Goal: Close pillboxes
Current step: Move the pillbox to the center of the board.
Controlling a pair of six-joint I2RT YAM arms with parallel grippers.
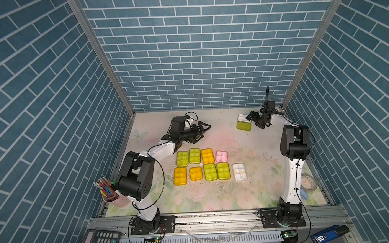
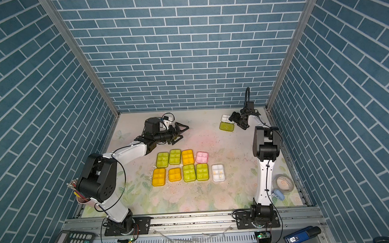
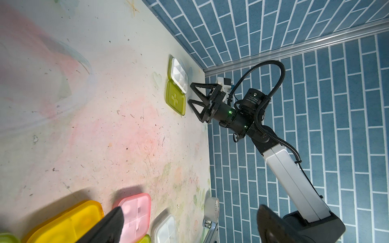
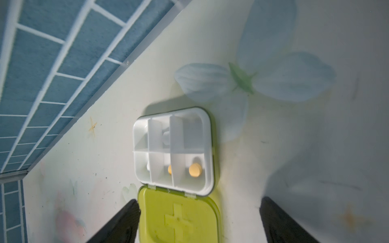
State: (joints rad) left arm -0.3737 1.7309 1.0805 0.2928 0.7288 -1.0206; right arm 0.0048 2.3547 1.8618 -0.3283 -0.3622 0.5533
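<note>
**Right gripper spread at the one open pillbox; left gripper released and empty**

The right gripper sits in the upper right of both top views, low over the table. Its two black fingers are parted wide and grasp nothing. In the right wrist view the box's lime-green lid lies flat between them, close against one finger. Whether that finger touches the lid's edge cannot be told; the other finger stands well clear.

The lid is hinged to a white tray of six compartments. Two round orange tablets show in the compartments next to the hinge.

The left gripper is just left of centre in the top views, above the rows of boxes in the frame. Its jaws are as wide apart as they go, it holds nothing, and it is apart from every box.

Nine closed pillboxes lie in two rows at the centre of the top views: four lime green, three orange-yellow, one pink and one clear.

The only mark that reads is a raised cross moulded into the open lid. Three other spots carry print that is too small to read:
- the lens barrel on the right wrist, which has white lettering;
- the calculator in the lower left corner, with its key legends;
- a blue pen-shaped device in the lower right corner, which bears a white label.
</note>
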